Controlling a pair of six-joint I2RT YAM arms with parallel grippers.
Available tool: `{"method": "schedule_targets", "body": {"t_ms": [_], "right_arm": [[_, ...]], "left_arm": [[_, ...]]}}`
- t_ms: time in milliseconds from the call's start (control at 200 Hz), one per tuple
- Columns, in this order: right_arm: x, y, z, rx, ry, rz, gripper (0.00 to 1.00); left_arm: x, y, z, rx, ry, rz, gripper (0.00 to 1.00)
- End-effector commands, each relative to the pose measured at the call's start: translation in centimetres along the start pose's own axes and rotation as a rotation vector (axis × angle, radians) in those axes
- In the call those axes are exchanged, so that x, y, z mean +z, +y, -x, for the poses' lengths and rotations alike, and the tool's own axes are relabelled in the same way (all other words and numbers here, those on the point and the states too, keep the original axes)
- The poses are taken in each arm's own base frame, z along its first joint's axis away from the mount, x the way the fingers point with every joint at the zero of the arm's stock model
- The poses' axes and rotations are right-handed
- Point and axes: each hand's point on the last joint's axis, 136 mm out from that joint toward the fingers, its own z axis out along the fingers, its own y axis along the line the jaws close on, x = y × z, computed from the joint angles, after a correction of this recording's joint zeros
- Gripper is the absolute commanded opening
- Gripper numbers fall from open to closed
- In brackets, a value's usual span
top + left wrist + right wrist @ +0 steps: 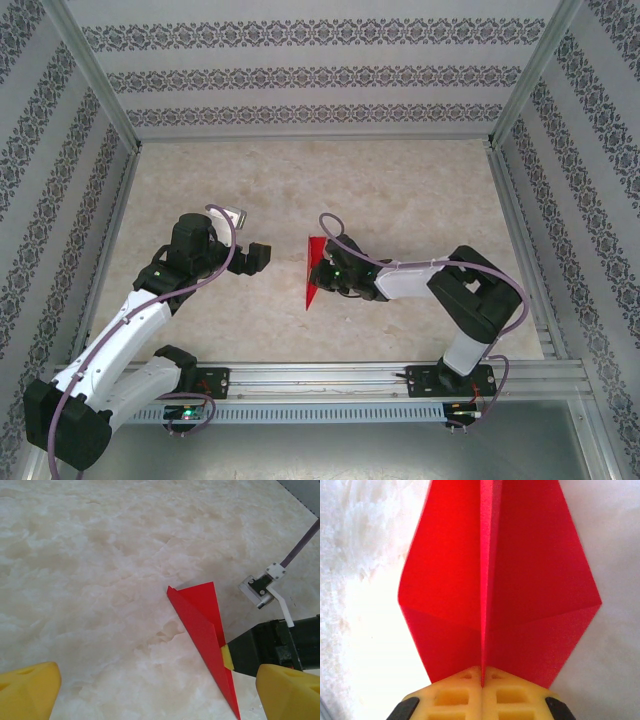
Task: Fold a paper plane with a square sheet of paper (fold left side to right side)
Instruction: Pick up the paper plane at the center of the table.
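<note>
Pinching the paper plane (pixel 495 580) by its raised centre ridge with the right gripper (pixel 482 680), jaws pressed fully together on the crease, probably to sharpen that fold while keeping both wings spread evenly to either side. Held low over the marbled table (pixel 400 190), near its middle and ahead of the arm bases, narrow tip toward the near edge; touching the surface or not, impossible to tell. Hovering to the left with the left gripper (pixel 255 258), jaws spread wide and gripping nothing, apart from the red paper, likely parked there to avoid snagging a wing. Late in the folding, judging by the slim dart shape. Around it: a purple cable (pixel 340 240) looping over the right wrist and patterned walls (pixel 300 75) well back, neither blocking access to the paper.
</note>
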Motion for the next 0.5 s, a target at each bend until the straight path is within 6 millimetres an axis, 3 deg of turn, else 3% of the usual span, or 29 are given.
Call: {"method": "schedule_targets", "body": {"t_ms": [0,160,495], "right_arm": [[-1.9,1.5,0.6,-0.028,-0.034,0.013,0.00],[-4.5,0.9,0.9,-0.079,-0.038,-0.090,0.00],[-11.6,-2.4,2.3,-0.212,-0.020,-0.452,0.00]], "left_arm": [[-0.4,0.5,0.0,0.017,-0.002,0.019,1.00],[-0.7,0.5,0.2,0.023,-0.012,0.022,1.00],[-0.9,0.6,0.4,0.023,-0.025,0.030,1.00]]}}
